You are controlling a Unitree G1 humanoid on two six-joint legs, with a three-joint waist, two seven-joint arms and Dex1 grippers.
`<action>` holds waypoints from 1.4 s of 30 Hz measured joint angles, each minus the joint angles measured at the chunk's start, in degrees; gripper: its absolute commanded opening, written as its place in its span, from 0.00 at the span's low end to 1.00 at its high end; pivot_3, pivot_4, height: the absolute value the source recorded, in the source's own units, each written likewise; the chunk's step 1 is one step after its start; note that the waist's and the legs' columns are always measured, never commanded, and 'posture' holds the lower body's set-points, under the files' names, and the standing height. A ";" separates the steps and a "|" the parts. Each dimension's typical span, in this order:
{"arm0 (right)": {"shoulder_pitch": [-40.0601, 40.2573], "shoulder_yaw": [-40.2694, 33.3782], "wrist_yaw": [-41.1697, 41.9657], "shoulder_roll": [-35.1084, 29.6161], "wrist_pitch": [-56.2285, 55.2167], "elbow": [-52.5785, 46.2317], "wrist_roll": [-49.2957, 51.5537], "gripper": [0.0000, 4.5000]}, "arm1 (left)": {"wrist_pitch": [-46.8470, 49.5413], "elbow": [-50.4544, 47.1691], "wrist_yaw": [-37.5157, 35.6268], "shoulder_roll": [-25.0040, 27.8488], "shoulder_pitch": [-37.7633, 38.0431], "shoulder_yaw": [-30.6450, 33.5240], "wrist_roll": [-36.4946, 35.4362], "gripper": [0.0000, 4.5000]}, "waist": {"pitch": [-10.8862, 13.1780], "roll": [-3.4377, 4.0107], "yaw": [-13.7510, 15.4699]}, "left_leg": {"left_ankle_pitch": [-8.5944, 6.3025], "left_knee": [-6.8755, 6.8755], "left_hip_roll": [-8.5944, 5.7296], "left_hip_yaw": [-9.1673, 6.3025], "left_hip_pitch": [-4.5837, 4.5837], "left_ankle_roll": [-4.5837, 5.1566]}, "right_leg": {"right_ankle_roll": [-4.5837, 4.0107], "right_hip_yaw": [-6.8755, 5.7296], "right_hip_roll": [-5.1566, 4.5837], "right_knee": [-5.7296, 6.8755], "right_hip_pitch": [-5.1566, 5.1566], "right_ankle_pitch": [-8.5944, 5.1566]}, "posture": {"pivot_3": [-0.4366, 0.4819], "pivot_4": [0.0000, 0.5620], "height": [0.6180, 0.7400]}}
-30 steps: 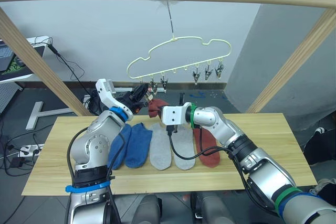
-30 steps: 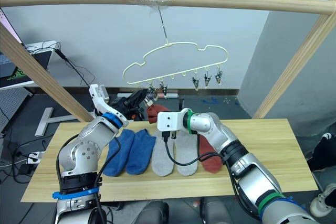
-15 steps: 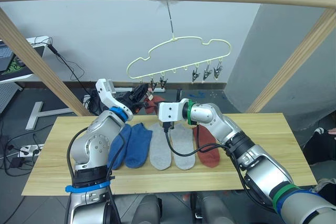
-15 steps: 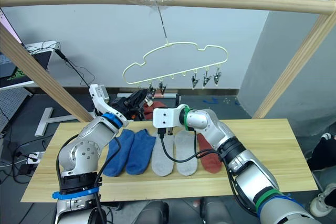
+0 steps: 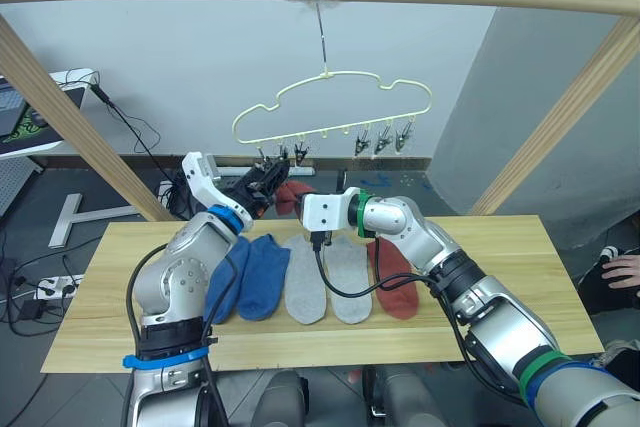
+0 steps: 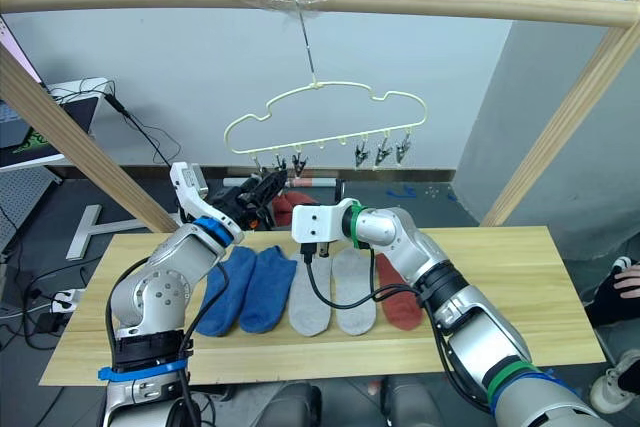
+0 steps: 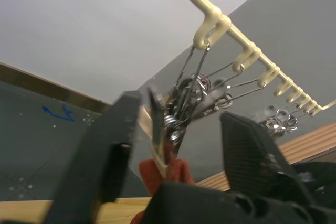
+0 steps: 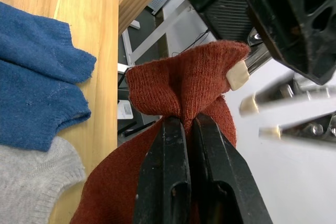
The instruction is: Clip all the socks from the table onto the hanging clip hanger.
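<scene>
I see R gripper [image 8: 189,145] pinched tight on a rust red sock [image 8: 184,87], held up off the table [image 5: 480,327] just under the clip hanger [image 5: 330,107]; L gripper [image 7: 173,135] spread around the leftmost clips [image 7: 186,103], one clip tip touching the sock's cuff; on the table lie two blue socks [image 5: 250,272], two grey socks [image 5: 325,282], 2nd red sock [image 5: 395,282] side by side.
</scene>
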 measured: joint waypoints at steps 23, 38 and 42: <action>6.48 -6.74 10.12 5.85 15.97 -6.49 19.15 0.93 | 0.28 -6.31 -2.51 8.21 8.17 1.56 1.24 1.00 | 0.01 0.02 0.27 | -0.07 -0.01 0.01 -0.09 -0.01 0.12 | -0.01 -0.04 0.00 0.03 -0.02 0.00 | 0.56 0.33 1.00; 17.18 -16.10 9.71 -2.31 31.19 -24.06 27.59 1.00 | -10.28 -9.24 -3.22 5.98 9.09 -8.38 13.41 0.96 | 0.01 0.03 1.42 | -0.07 -0.02 0.01 -0.06 -0.03 0.13 | 0.00 -0.03 0.01 -0.01 -0.02 -0.01 | 0.54 0.32 1.00; 19.68 -20.71 9.55 -4.71 36.14 -30.66 32.21 1.00 | -14.18 -8.95 -2.44 3.38 8.25 -11.49 16.86 0.76 | 0.02 0.03 1.45 | -0.08 0.01 -0.02 -0.02 -0.08 0.14 | 0.00 0.00 0.00 -0.03 -0.02 -0.01 | 0.52 0.32 1.00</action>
